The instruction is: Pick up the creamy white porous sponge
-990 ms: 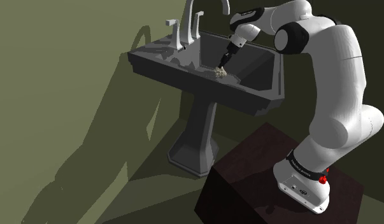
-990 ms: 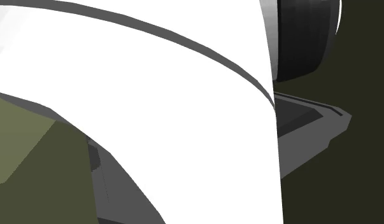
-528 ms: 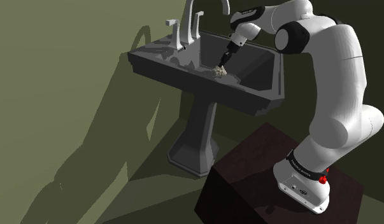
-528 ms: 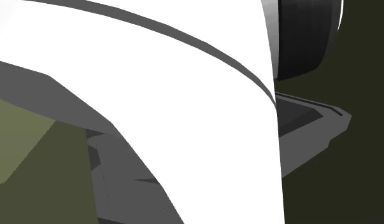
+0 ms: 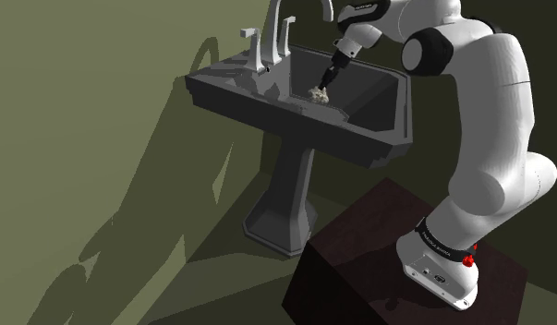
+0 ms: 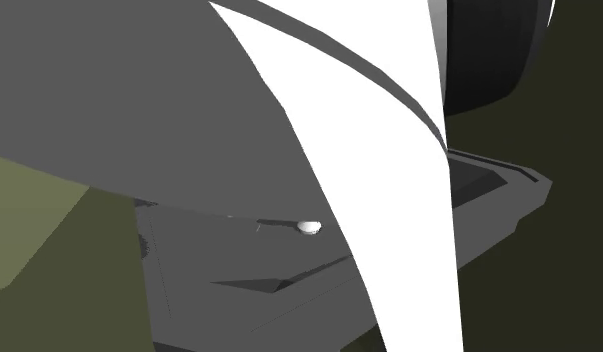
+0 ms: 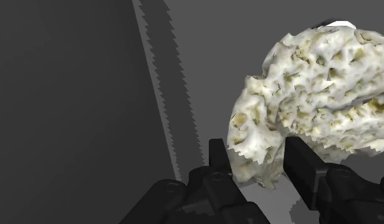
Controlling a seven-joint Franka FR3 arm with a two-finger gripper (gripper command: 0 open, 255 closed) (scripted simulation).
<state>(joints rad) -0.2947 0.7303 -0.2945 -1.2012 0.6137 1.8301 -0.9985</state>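
Where the wrist view looks along the hand, the two black fingers (image 7: pixel 217 159) stand narrow and clasp the sponge (image 7: pixel 305 102) between them by its lower lobe. Sponge: creamy white with yellowish pits, porous, lumpy and irregular. Most of its bulk projects past the fingertips and to one side of them. Behind it lies a smooth grey surface crossed by a saw-edged band.

In the shoulder view the fingers point down into the sink (image 5: pixel 359 148). The sponge shows there as a small pale lump at their tips, inside the basin's outline and about level with the near rim. Whether it touches the basin floor cannot be told.

Sink: dark grey, angular, on a pedestal, set against an olive wall (image 5: pixel 101 111). A pale faucet (image 5: pixel 267 42) rises from its rear ledge, to the shoulder view's left of the fingers. The white arm (image 5: pixel 489 111) arches over from the dark box stand (image 5: pixel 359 249) at lower right, beside the pedestal.

In the second exterior view the arm's white link crosses close to the camera, with a corner of the sink behind it.
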